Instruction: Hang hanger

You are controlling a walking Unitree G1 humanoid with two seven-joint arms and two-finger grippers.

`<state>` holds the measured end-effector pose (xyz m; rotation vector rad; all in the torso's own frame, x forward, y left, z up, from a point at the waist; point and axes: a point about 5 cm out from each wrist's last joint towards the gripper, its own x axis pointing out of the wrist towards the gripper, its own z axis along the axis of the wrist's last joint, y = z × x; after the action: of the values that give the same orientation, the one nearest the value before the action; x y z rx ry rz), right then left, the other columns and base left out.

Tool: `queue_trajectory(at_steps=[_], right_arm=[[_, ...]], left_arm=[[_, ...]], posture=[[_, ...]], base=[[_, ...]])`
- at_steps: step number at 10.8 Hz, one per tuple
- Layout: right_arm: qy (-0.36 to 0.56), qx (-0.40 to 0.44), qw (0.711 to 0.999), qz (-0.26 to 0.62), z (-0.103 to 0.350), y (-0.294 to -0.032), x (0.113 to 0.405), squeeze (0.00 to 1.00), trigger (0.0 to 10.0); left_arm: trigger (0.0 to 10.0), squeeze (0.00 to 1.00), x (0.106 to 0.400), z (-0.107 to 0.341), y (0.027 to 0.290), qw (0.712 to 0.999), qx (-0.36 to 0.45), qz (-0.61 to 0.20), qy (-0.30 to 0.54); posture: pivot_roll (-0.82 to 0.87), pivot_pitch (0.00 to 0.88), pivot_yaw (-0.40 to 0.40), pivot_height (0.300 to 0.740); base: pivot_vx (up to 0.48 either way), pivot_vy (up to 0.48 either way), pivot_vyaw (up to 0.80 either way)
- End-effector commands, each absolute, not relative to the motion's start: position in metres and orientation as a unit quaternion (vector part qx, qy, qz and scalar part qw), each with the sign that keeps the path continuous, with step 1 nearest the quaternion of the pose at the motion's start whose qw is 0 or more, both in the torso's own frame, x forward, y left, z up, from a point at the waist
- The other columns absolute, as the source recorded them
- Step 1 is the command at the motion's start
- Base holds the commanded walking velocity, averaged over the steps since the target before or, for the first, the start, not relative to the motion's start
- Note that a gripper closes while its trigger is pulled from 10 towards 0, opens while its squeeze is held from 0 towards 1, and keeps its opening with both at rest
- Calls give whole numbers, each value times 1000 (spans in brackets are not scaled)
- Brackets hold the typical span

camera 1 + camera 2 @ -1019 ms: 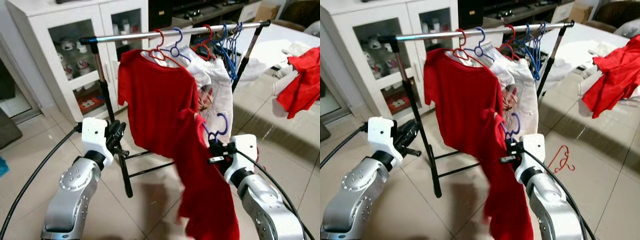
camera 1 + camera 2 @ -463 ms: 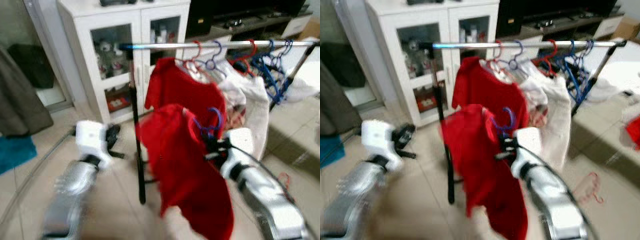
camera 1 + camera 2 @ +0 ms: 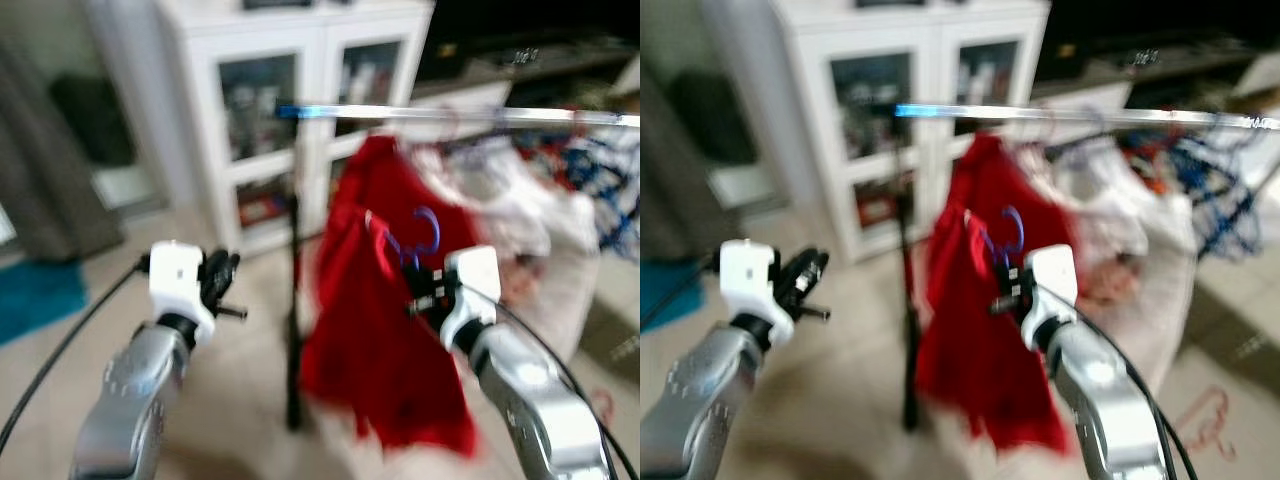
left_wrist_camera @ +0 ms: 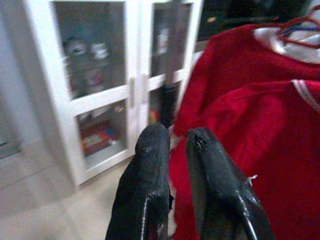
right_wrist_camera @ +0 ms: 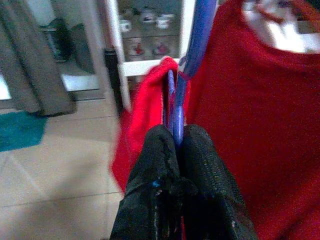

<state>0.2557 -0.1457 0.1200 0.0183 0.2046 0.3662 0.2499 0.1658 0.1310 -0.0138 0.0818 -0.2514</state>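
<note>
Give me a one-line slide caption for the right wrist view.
Right gripper shut on the blue hanger carrying a red shirt, facing a white cabinet.

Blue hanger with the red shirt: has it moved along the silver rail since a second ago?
Yes. The blue hanger has gone toward the silver rail's blue-tipped left end, still in front of the hung red shirt.

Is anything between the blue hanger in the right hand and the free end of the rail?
Nothing visible blocks it. The right hand holds the blue hanger with its red shirt below the rail; the rail's near end looks bare. Another red shirt already hangs just behind.
</note>
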Motion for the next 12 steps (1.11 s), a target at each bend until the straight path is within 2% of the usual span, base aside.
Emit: queue_trajectory(at_steps=[1,3,7,10,12], right_arm=[[75,2,982,172,132,-150,259,0,10000],[71,6,980,186,132,-142,263,0,10000],[39,16,986,164,145,-133,287,0,10000],[36,25,989,143,161,-123,330,0,10000],[50,14,987,153,167,-111,354,0,10000]], left_arm=[[10000,0,248,132,160,990,-4,-135,38],[10000,0,240,129,159,989,13,-142,46],[10000,0,234,138,145,970,32,-240,37],[10000,0,236,158,124,934,58,-350,33],[10000,0,238,167,117,930,62,-362,26]], posture=[[110,0,-55,740],[130,0,-85,740],[142,0,-95,740],[156,0,-105,740],[158,8,-110,740]], base=[[352,0,0],[169,0,0],[0,0,0],[0,0,0],[0,0,0]])
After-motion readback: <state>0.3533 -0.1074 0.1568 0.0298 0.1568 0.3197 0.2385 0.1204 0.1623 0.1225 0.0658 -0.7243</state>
